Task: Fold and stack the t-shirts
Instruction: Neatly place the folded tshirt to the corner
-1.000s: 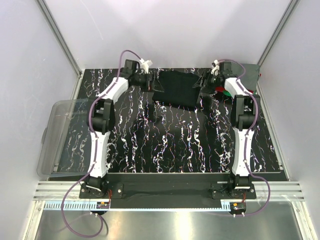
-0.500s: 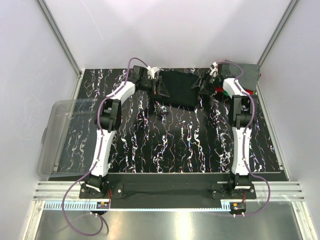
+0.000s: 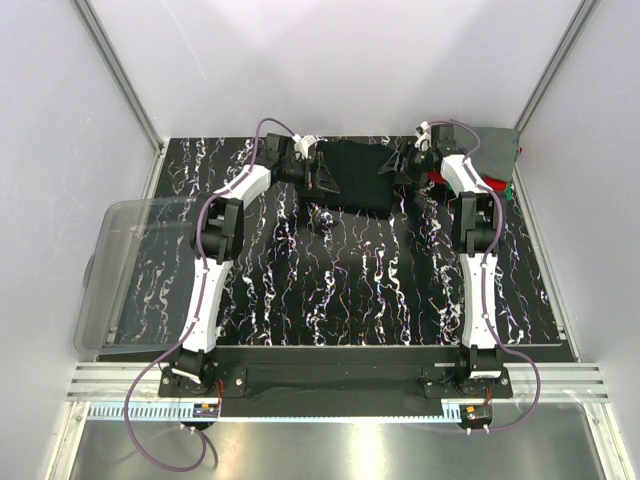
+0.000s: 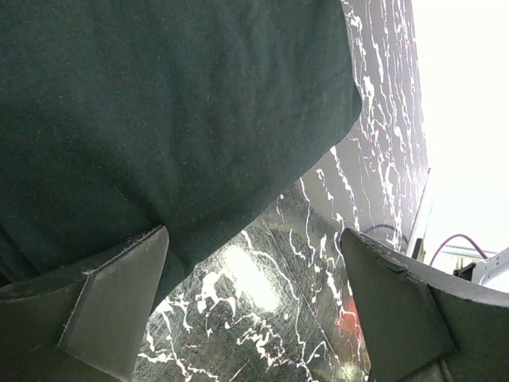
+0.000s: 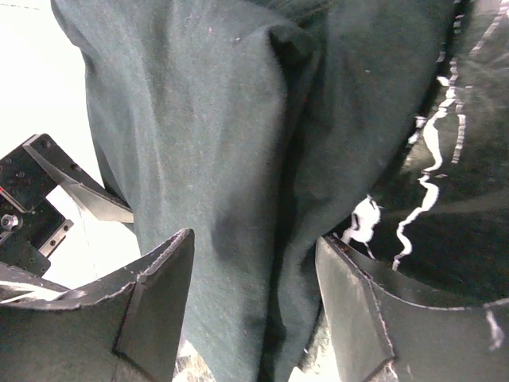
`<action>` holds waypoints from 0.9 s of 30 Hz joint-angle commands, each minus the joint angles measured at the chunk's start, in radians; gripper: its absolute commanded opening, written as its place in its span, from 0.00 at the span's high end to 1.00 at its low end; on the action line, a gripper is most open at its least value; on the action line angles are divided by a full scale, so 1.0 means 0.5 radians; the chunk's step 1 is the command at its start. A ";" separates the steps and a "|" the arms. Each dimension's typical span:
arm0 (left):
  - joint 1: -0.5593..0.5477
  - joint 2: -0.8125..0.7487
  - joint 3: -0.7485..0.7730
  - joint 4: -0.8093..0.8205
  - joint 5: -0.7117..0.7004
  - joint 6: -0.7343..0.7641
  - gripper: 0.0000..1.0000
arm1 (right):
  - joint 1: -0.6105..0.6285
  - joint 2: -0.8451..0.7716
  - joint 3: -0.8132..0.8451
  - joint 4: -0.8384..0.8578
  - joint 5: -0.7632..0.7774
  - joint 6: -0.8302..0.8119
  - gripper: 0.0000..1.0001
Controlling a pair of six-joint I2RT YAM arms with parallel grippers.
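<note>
The black, white-veined counter (image 3: 350, 290) is carrying everything here, and a clear plastic bin (image 3: 115, 270) is sitting at its left edge, overhanging the side, well apart from the cloth. The left arm (image 3: 205, 270) and the right arm (image 3: 480, 260) are both reaching out long from the near edge to the far side, each bending inward at the wrist so that the two are facing each other across the black t-shirt (image 3: 358, 178). That shirt is lying spread at the far middle of the counter, between the two wrists. At the far right corner a stack of folded shirts is lying just behind the right forearm, which is covering part of it: a grey shirt (image 3: 497, 150) is showing on top, with a red edge (image 3: 437, 180) and a sliver of green (image 3: 510, 188) peeking out beside the arm. The left end effector (image 4: 254, 310) is hovering low at the shirt's left edge with its jaws standing wide, the cloth reaching up to one finger and bare counter lying between them. The right end effector (image 5: 254, 310) is sitting over the shirt's right edge, its jaws standing moderately apart around a raised fold of the black cloth, which is lying loose between them.
</note>
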 commanded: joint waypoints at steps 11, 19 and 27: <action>-0.032 0.019 -0.007 0.056 0.028 -0.005 0.01 | 0.127 0.209 0.129 -0.117 0.102 0.053 0.75; -0.022 -0.324 0.066 -0.453 -0.606 0.577 0.01 | 0.100 -0.048 0.396 -0.380 0.246 -0.672 1.00; 0.094 -0.435 0.241 -1.030 -1.159 1.026 0.01 | 0.093 -0.343 0.513 -0.687 0.580 -1.520 1.00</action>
